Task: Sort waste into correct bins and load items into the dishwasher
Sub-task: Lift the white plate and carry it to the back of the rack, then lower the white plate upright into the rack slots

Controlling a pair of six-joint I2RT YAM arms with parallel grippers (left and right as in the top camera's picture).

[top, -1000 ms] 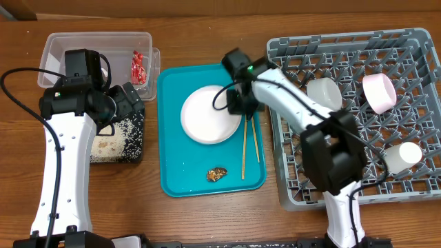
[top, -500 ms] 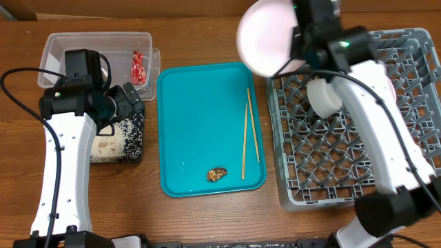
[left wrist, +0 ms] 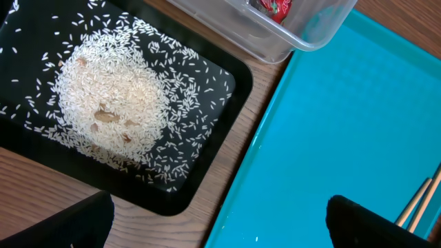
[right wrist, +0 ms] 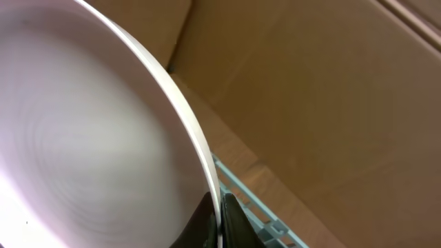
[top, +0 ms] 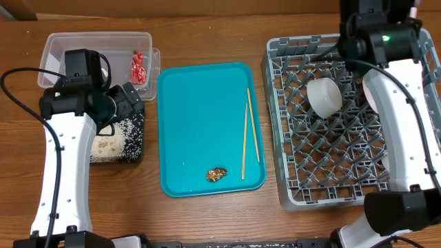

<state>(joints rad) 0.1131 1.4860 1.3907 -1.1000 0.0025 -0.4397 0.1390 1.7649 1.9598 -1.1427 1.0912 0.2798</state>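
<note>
Plate gone from teal tray, rim pinched in right gripper

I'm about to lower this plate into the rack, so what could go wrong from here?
The right gripper pinches the plate only by its thin rim, so it may slip or swing. A white cup already sits in the dish rack beside that arm; the plate could knock it. Overhead, the arm largely hides the plate, so its slot is hard to judge.
</note>
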